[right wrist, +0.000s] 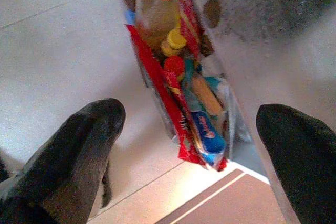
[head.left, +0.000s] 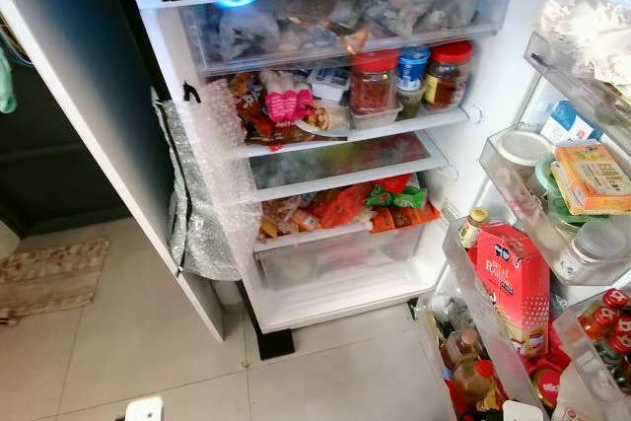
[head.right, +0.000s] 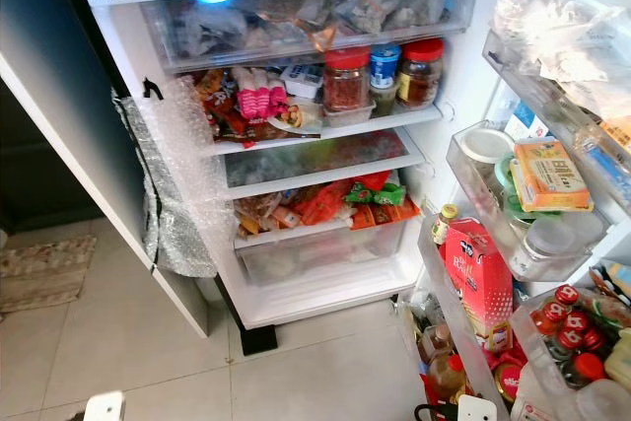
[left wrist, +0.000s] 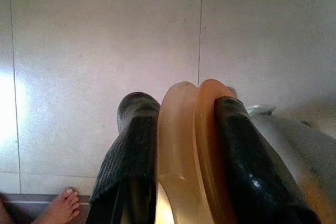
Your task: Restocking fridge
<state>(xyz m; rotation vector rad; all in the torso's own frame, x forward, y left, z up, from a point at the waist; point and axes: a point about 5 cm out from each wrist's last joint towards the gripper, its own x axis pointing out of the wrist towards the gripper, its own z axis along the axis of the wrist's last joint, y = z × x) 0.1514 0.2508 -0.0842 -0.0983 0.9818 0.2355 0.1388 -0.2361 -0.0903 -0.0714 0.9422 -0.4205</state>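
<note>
**Fridge open, left gripper carrying stock**

Across the middle of the left eye view stands the open fridge [head.left: 325, 145], its shelves crowded: red-lidded jars [head.left: 373, 81] on the upper shelf, packets in the lower drawer [head.left: 335, 234]. At frame right the door racks [head.left: 513, 273] hold a red carton [head.left: 513, 283] and bottles.

Low in the left wrist view, the left gripper [left wrist: 181, 145] has its fingers clamped on a pale orange, curved plastic item [left wrist: 184, 150], held over floor tiles [left wrist: 105, 40], probably for stocking. A person's bare foot [left wrist: 62, 207] shows at lower left.

Over the right wrist view's centre, the right gripper [right wrist: 191, 129] has fingers spread wide, empty, above a door rack of bottles [right wrist: 157, 9].
</note>
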